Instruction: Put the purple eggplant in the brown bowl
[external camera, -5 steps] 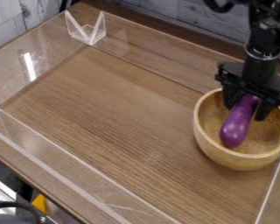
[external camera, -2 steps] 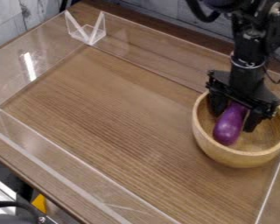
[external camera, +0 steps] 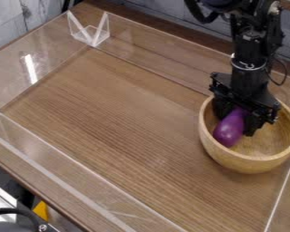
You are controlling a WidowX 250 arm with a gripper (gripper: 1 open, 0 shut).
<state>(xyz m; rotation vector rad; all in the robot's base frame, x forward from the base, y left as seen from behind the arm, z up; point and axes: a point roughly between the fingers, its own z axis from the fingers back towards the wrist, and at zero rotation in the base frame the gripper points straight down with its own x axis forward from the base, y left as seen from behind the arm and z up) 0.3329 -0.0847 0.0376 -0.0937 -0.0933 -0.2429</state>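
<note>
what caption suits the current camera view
Open gripper over the purple eggplant lying in the brown bowl

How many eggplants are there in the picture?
1: the purple eggplant, inside the brown bowl, partly covered by the hand.

1. The black metal gripper (external camera: 245, 107) has moved toward the left of the view; one second ago it was more to the right, over the far right part of the round light-brown wooden bowl (external camera: 248, 165).
2. The black robot arm (external camera: 256, 43) above it has also shifted to the left.
3. The glossy purple toy eggplant (external camera: 230, 130) has changed its place a little inside the bowl: it is now nearer to the left wall.
4. The upper part of the eggplant is now more hidden behind the gripper than it was before.
</note>
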